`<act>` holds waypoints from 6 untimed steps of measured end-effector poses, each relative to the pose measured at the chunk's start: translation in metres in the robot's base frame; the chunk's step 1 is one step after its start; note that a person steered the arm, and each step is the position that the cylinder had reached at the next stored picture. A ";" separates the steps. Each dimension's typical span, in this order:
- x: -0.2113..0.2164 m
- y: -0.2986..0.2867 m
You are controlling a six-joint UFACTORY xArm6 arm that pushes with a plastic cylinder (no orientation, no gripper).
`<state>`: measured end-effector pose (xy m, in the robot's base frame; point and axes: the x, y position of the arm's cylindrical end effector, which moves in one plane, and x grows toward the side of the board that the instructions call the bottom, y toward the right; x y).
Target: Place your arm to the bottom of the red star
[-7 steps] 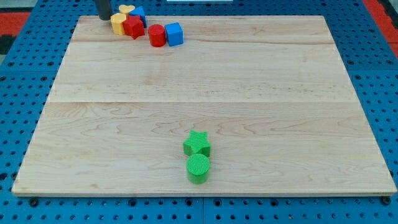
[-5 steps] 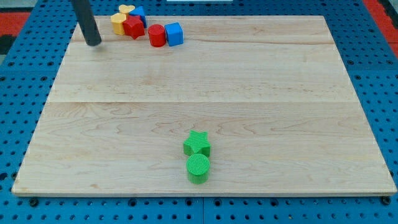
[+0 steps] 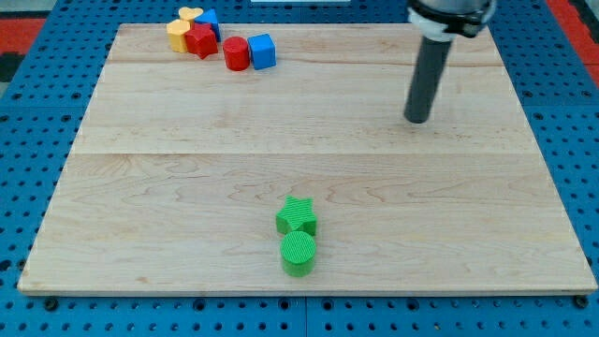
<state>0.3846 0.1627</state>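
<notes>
The red star [image 3: 200, 40] lies near the top left corner of the wooden board [image 3: 187, 168]. It touches a yellow block [image 3: 178, 36] on its left, with a yellow heart [image 3: 191, 15] and a blue block [image 3: 210, 22] just above it. My tip [image 3: 416, 120] stands on the board's right half, far to the right of the red star and lower in the view. It touches no block.
A red cylinder [image 3: 236, 53] and a blue cube [image 3: 263, 51] sit together just right of the red star. A green star [image 3: 297, 216] and a green cylinder [image 3: 299, 253] sit together near the board's bottom edge.
My tip has jumped from the board's top left, beside the red star's cluster, far across to the board's right half. No block has moved.
</notes>
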 end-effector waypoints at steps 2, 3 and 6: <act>0.000 0.079; -0.002 0.103; -0.013 -0.015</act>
<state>0.3719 0.1475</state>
